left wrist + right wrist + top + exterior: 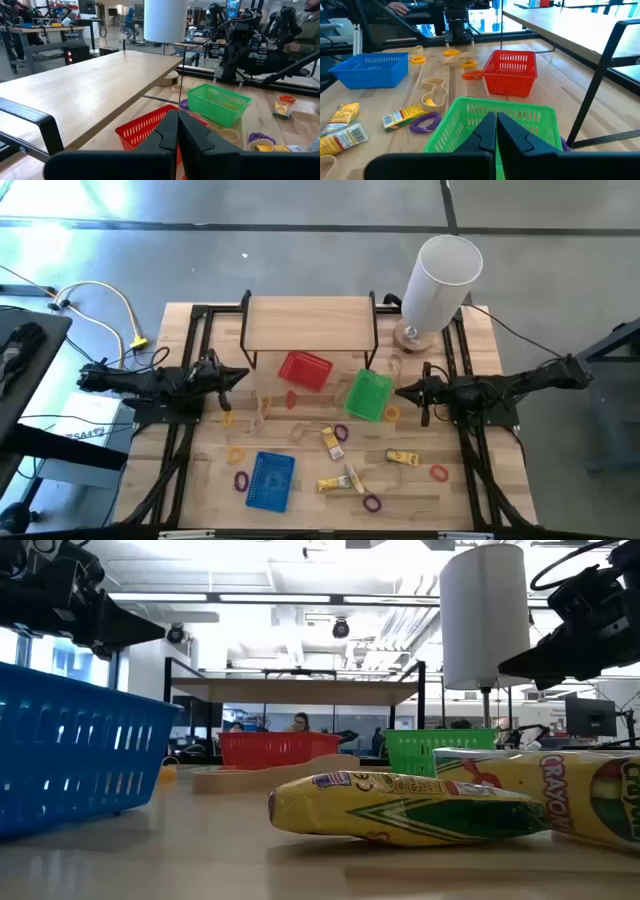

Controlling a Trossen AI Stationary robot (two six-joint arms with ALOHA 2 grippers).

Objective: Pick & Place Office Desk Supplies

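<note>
Small supplies lie scattered on the wooden table [470,490]: purple loops [341,433], orange loops [439,473], yellow loops [235,453], yellow crayon packs [402,457] and pale tan bands [262,408]. One crayon pack [410,805] lies close in the low view. My left gripper [240,375] hovers shut and holding nothing beside the red basket [305,370]; its fingers [165,135] point over that basket [145,127]. My right gripper [400,391] hovers shut and holding nothing beside the green basket [368,395], above its rim [495,107].
A blue basket [270,480] sits near the table's near edge. A low wooden shelf [310,325] on black legs spans the far middle. A tall white cylinder [440,280] stands at the far right corner. People show in the room beyond the table.
</note>
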